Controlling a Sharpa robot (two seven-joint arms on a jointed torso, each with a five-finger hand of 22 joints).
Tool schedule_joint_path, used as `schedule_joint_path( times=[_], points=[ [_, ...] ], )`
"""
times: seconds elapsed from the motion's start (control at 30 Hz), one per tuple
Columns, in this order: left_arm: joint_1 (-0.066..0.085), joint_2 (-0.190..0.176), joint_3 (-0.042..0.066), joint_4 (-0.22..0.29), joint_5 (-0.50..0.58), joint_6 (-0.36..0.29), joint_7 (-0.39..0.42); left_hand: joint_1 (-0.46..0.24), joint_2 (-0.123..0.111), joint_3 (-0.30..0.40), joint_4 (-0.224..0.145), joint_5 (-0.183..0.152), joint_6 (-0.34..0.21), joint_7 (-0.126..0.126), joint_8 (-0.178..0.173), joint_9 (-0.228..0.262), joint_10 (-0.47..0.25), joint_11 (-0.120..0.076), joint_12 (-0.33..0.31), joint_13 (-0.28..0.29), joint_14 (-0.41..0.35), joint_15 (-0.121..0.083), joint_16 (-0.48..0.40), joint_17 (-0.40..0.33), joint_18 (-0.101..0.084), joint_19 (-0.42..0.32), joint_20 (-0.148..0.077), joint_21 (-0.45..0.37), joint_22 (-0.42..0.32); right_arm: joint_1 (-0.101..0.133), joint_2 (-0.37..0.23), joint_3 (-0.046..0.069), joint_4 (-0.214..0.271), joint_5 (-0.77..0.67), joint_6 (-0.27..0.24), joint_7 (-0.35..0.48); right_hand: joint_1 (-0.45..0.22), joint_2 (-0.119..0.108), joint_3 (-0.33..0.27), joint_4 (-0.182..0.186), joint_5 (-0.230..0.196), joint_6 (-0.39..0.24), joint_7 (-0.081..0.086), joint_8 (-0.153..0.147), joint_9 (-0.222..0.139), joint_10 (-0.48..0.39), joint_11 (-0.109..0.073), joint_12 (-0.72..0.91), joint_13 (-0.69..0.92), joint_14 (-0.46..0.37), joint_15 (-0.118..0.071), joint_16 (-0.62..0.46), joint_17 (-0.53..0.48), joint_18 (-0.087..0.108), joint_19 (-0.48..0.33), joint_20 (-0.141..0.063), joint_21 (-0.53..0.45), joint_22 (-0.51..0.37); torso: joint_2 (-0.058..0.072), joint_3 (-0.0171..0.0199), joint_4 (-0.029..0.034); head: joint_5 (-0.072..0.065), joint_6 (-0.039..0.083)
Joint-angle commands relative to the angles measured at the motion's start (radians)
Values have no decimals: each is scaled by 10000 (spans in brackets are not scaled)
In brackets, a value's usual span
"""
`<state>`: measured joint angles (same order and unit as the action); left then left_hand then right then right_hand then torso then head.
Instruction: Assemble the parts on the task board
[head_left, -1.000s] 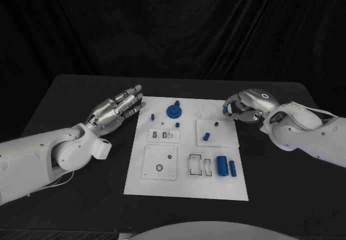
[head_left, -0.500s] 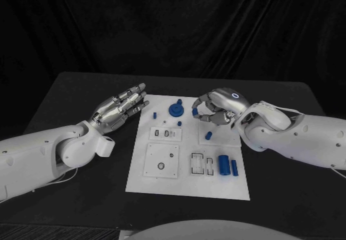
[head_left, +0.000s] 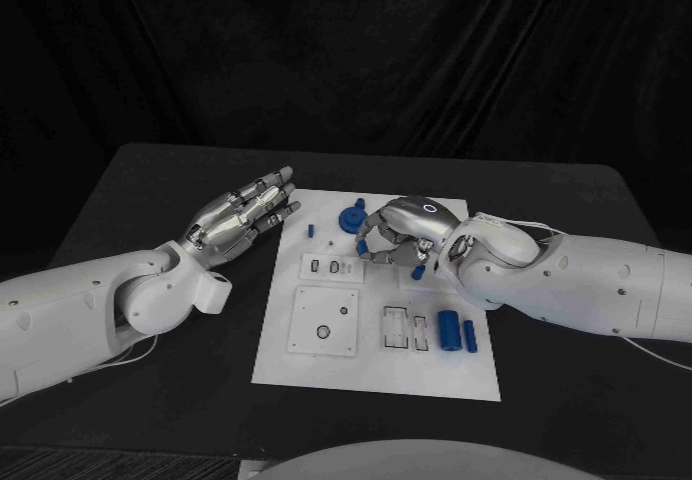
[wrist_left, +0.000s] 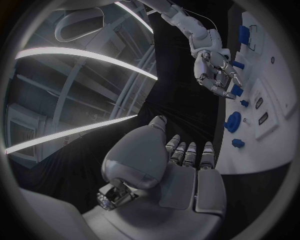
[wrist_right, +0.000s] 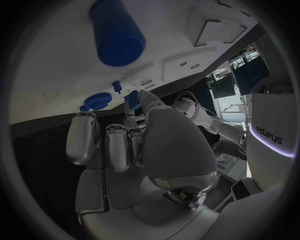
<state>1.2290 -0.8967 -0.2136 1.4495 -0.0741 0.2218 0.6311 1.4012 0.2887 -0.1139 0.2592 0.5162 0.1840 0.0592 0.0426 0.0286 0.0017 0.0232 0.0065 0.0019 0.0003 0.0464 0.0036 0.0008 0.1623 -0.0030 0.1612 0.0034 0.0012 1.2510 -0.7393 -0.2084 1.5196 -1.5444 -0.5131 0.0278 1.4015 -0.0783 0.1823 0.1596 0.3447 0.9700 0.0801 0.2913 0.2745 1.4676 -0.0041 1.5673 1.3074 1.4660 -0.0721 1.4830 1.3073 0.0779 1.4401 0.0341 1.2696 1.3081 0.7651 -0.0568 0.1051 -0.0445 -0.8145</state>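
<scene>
**A:** Where the task board (head_left: 378, 370) comes nearest the robot, two blue cylinders (head_left: 457, 330) lie side by side at about five o'clock on the plate, just beside an outlined slot (head_left: 402, 329).

**B:** And at seven o'clock a raised white square (head_left: 325, 322) with a dark oval hole in it.

**A:** Moving up to mid-board: the right hand (head_left: 400, 232) is over the plate, fingers curled in and downward. A small blue peg (head_left: 418, 271) sits right at the fingertips.

**B:** Is that peg pinched, or only touched?

**A:** I cannot tell. The right wrist view shows a blue piece (wrist_right: 132, 99) at the tip of one finger, but the grip itself is hidden.

**B:** The left hand (head_left: 238, 215)?

**A:** Off the board at nine o'clock, above the black table (head_left: 159, 180), tilted on its side, fingers straight and spread, holding nothing.

**B:** Farther out?

**A:** A round blue knob (head_left: 351, 219) at twelve o'clock, just beside the right hand's fingers, and a little blue pin (head_left: 309, 231) standing near eleven o'clock. The left wrist view shows that knob (wrist_left: 232, 121) too.
</scene>
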Motion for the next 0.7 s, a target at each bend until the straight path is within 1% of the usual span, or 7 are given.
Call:
schedule_joint_path(
  times=[0.03, 0.1, 0.17, 0.23, 0.33, 0.53, 0.7],
  points=[
    [-14, 24, 9, 5, 13, 132, 102, 121, -9, 47, 1, 41, -10, 26, 60, 8, -7, 90, -60, -15, -3, 62, -36, -8, 172, 30, 49, -34, -12, -42, 74, 6, -38, -6, 586, -41, -68, 3, 3, -59, 14, -65, 23, -13, 255, 1031, 60, 35, 2634, 842, 68, -33, 1867, -72, -27, 63, -55, 1286, -7, 12, -42, 35, 8],
    [-16, 30, 9, -2, 13, 139, 97, 121, -9, 47, 1, 41, -10, 26, 60, 8, -7, 90, -60, -15, -3, 62, -36, -8, 172, 30, 49, -34, -12, -58, 126, 6, -64, -6, 649, -46, -69, 4, 3, -59, 14, -67, 24, -14, 255, 1031, 61, 35, 2634, 841, 69, -34, 1866, -72, -27, 64, -56, 1286, -7, 10, -34, 35, 3],
    [-19, 37, 9, -8, 13, 148, 92, 121, -9, 47, 1, 41, -10, 26, 60, 8, -7, 90, -60, -15, -3, 62, -36, -8, 172, 30, 49, -34, -12, -78, 179, 6, -90, -6, 700, -47, -77, 5, 3, -61, 9, -81, 30, -18, 255, 1031, 65, 35, 2634, 839, 74, -44, 1858, -71, -28, 69, -61, 1285, -13, 0, -2, -2, -14],
    [-23, 47, 9, -14, 13, 158, 89, 121, -9, 47, 1, 41, -10, 26, 60, 8, -7, 90, -60, -15, -3, 62, -36, -8, 172, 30, 49, -34, -12, -101, 224, 6, -112, -6, 742, -47, -89, 7, 2, -62, 2, -92, 36, -21, 256, 1031, 71, 35, 2634, 837, 79, -52, 1852, -68, -34, 75, -76, 1279, -12, -4, 11, -17, -18],
    [-30, 66, 9, -28, 13, 175, 84, 121, -9, 47, 1, 41, -10, 26, 60, 8, -7, 90, -60, -15, -3, 62, -36, -8, 172, 30, 49, -34, -12, -143, 299, 6, -154, -6, 799, -50, -104, 10, -1, -60, -5, -103, 42, -24, 258, 1031, 77, 35, 2634, 838, 85, -47, 1855, -65, -37, 80, -87, 1275, -8, 1, 4, -13, -18],
    [-44, 84, 9, -44, 13, 196, 76, 124, -2, 64, -5, 49, -7, 36, 63, 9, -6, 99, -60, -14, -3, 65, -36, -8, 172, 30, 49, -34, -12, -210, 408, 6, -269, -6, 863, -85, -156, 11, -13, -59, -48, -133, 57, -28, 265, 1031, 95, 35, 2634, 830, 103, -75, 1833, -53, -58, 99, -144, 1255, -2, 9, -32, 25, -23],
    [-52, 86, 9, -50, 13, 204, 68, 124, -2, 64, -5, 49, -7, 36, 63, 9, -6, 99, -60, -14, -3, 65, -36, -8, 172, 30, 49, -34, -12, -236, 451, 6, -347, -6, 905, -151, -177, 8, -16, -74, -76, -182, 70, -45, 266, 1031, 107, 35, 2634, 820, 115, -111, 1803, -38, -85, 115, -213, 1229, -2, 13, -19, 9, -32]
  ],
)
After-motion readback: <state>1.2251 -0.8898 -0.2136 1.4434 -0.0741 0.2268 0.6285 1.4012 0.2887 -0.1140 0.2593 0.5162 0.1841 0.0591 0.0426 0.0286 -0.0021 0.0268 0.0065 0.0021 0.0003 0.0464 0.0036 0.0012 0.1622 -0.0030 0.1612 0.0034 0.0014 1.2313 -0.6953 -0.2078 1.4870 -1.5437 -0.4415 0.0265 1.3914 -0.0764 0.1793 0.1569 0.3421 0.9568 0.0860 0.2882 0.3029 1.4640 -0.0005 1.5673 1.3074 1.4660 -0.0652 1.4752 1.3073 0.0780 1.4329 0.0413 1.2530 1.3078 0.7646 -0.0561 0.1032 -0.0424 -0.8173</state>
